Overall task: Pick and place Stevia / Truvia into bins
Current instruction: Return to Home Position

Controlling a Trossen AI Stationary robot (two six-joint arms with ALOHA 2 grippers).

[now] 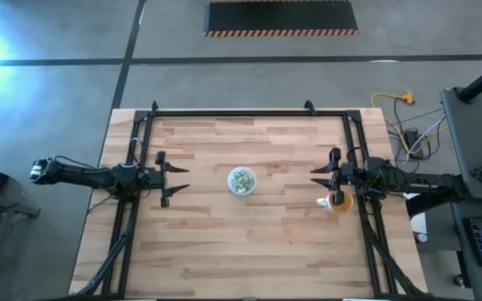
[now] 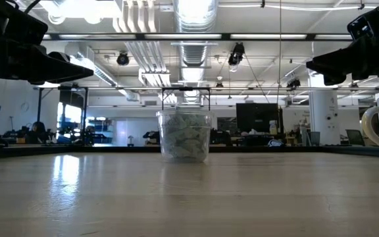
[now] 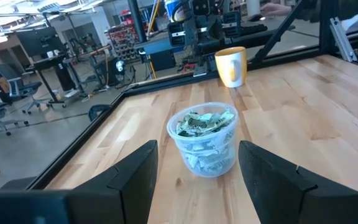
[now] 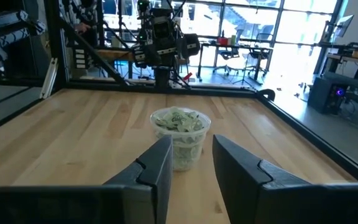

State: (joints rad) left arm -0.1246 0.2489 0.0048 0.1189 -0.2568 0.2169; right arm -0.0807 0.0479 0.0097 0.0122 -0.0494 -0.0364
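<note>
The translucent white cup [image 1: 242, 181] stands on its base at the middle of the table, filled with green-and-white sweetener packets [image 3: 205, 122]; it also shows in the low view [image 2: 185, 135] and the right wrist view [image 4: 180, 138]. No loose packets show on the table. My left gripper [image 1: 179, 179] hovers open to the cup's left, raised above the table, fingers pointing at the cup. My right gripper [image 1: 316, 176] hovers open to the cup's right, also raised and pointing at it. Neither touches anything.
An orange mug [image 1: 338, 201] stands on the table just under my right arm, near the right gripper; it appears beyond the cup in the left wrist view [image 3: 231, 66]. A black frame [image 1: 233, 113] runs along the table's far edge and sides. Bare wood lies around the cup.
</note>
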